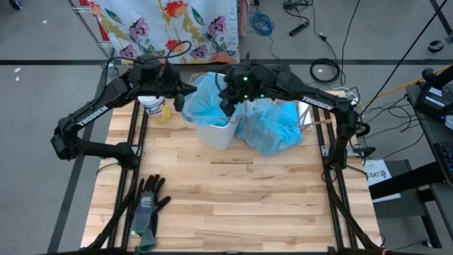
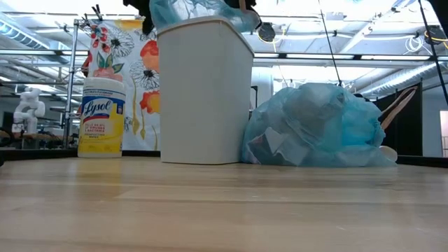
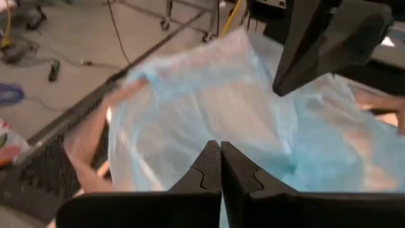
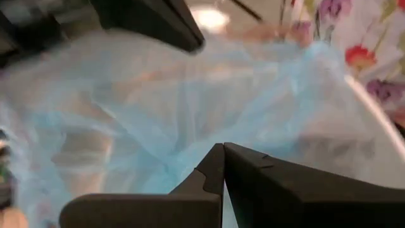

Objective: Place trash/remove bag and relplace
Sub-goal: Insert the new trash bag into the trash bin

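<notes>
A white bin (image 1: 216, 133) (image 2: 204, 91) stands on the wooden table. A fresh, thin blue bag (image 1: 204, 95) (image 3: 209, 107) (image 4: 158, 107) is spread above its mouth, between both grippers. My left gripper (image 1: 185, 91) (image 3: 220, 159) is at the bag's left side and my right gripper (image 1: 230, 98) (image 4: 223, 163) at its right side, both shut on the film. A full blue bag (image 1: 272, 124) (image 2: 318, 126) rests on the table against the bin's right side, with pale crumpled scraps (image 2: 280, 143) showing through it. No loose trash is in view. My left gripper pinches the fresh bag's film (image 3: 212, 136) at its left side between shut fingers, above the bin; edge or fold, I cannot tell. The bag stretches away toward the other arm. My right gripper pinches the same bag's film (image 4: 209, 142) at its right side between shut fingers, over the bin's mouth. The film spreads out ahead of it, loosely wrinkled.
A yellow Lysol canister (image 1: 156, 108) (image 2: 101, 117) stands left of the bin. Black-and-grey gloves (image 1: 148, 205) lie near the table's near-left corner. Flowered cloth (image 1: 170, 25) hangs beyond the far edge. Bare wood (image 1: 248, 198) fills the near half of the table.
</notes>
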`<state>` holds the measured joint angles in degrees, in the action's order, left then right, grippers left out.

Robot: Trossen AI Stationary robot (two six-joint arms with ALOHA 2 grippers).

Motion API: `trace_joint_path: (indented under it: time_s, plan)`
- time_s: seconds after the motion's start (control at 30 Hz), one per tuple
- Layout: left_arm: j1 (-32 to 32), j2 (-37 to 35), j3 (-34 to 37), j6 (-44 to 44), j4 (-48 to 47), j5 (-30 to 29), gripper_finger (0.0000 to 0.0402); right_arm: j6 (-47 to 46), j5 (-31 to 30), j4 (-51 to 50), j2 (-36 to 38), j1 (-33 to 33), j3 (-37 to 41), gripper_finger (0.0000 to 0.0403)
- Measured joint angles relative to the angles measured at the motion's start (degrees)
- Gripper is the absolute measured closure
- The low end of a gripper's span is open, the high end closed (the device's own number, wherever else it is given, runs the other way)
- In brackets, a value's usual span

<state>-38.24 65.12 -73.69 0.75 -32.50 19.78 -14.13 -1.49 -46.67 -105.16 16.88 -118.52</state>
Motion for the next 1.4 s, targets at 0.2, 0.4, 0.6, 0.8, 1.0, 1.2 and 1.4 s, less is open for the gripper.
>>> trace_joint_path:
  time_s: [0.2, 0.4, 0.6, 0.8, 1.0, 1.2, 1.4]
  plan:
    - [0.0, 0.0, 0.0, -0.1, -4.8, -0.4, 0.0401, 0.1, -12.8, -7.1, -1.0, 0.4, 0.0, 0.0403]
    - [0.0, 0.1, 0.0, -0.1, -7.0, -2.7, 0.0401, 3.5, -20.5, -6.4, -0.4, 1.0, 0.0, 0.0403]
    - [0.0, 0.1, 0.0, 0.2, -7.7, -3.1, 0.0401, 3.7, -13.9, -5.7, 1.9, 1.2, 0.0, 0.0403]
    - [0.0, 0.1, 0.0, 0.3, -7.7, -2.5, 0.0401, 1.6, -3.9, -5.0, 4.9, 1.4, 0.0, 0.0403]
    - [0.5, 0.1, 0.0, 0.4, -7.6, 2.6, 0.0401, -0.8, 1.6, -7.9, 3.9, 1.5, 0.0, 0.0403]
    - [1.8, -1.1, 0.0, 0.4, -7.2, 7.3, 0.0401, -1.2, 1.1, -9.0, 1.2, 3.1, 0.0, 0.0403]
    - [3.8, -1.5, 0.0, 0.4, -8.4, 14.5, 0.0401, 3.0, -8.6, -9.0, -1.5, 4.4, 0.0, 0.0403]
